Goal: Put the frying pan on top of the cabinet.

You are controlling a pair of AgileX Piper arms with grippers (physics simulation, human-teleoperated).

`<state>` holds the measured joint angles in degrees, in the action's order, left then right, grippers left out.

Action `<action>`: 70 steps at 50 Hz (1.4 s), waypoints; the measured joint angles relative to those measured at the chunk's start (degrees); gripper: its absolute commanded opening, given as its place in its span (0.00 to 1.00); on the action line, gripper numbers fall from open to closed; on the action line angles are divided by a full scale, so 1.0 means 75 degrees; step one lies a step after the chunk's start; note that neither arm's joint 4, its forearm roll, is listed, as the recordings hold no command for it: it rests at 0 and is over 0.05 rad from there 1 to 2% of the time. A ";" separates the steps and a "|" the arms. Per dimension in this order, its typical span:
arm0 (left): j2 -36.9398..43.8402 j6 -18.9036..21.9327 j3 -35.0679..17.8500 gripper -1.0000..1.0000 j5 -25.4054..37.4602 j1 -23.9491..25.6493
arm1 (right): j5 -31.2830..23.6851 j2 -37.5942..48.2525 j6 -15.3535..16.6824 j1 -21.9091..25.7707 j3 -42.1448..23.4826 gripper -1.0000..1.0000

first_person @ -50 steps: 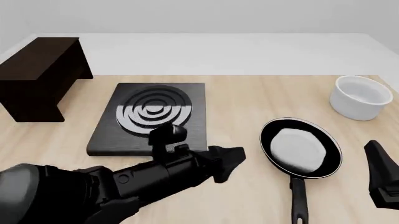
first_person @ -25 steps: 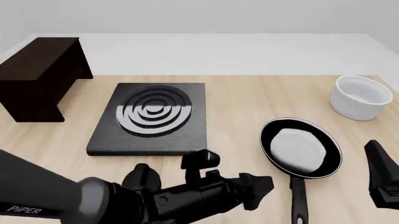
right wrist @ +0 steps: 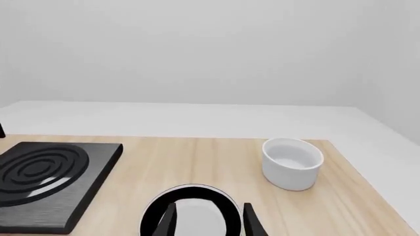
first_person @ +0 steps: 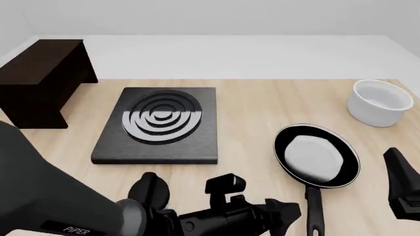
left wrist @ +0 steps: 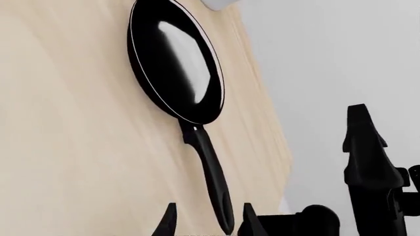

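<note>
Setting: pale wooden table (first_person: pixel 249 103) with a plain white wall behind it.
Change: over the last second the left gripper (first_person: pixel 285 216) has swept from beside the near edge of the stove plate (first_person: pixel 161 125) rightward and nearer, and now sits just left of the pan's handle (first_person: pixel 314 209).
Left jaws: apart; in the left wrist view the two fingertips (left wrist: pixel 168 223) straddle the end of the handle, which lies between them without being clamped.
Right gripper: (first_person: pixel 402 189) parked at the near right edge, not visibly moved; its fingertips show apart in its own wrist view, holding nothing.
Pan: the frying pan (first_person: pixel 317 155) rests flat on the table at near right, handle pointing toward the near edge.
Meaning: this looks like the approach to a handle grasp; lifting has not begun, so the task is at an early stage.
Cabinet: the cabinet (first_person: pixel 43 81) stands at far left, well apart from the pan, its top bare.
In the way: the stove plate lies between pan and cabinet, so the carry likely must pass over it.
Other: a white bowl (first_person: pixel 379 102) sits far right, beyond the pan and off the likely path.
</note>
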<state>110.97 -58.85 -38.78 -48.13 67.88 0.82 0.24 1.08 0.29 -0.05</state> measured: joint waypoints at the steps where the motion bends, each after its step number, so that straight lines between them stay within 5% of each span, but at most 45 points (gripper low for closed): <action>1: 0.0023 -0.0017 -0.0014 1.00 -0.0011 0.0015 | 0.0001 -0.0001 -0.0004 -0.0001 0.0000 1.00; 50: 0.1348 -0.0380 -0.1133 1.00 -0.0015 0.0420 | 0.0113 0.0087 -0.0265 -0.0105 0.0001 1.00; 70: 0.1589 0.0286 -0.1429 1.00 -0.0110 0.0518 | 0.0151 0.0141 -0.0387 -0.0117 0.0004 1.00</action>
<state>122.89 -56.71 -49.50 -48.96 71.76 1.95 1.30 -1.82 -0.59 -0.03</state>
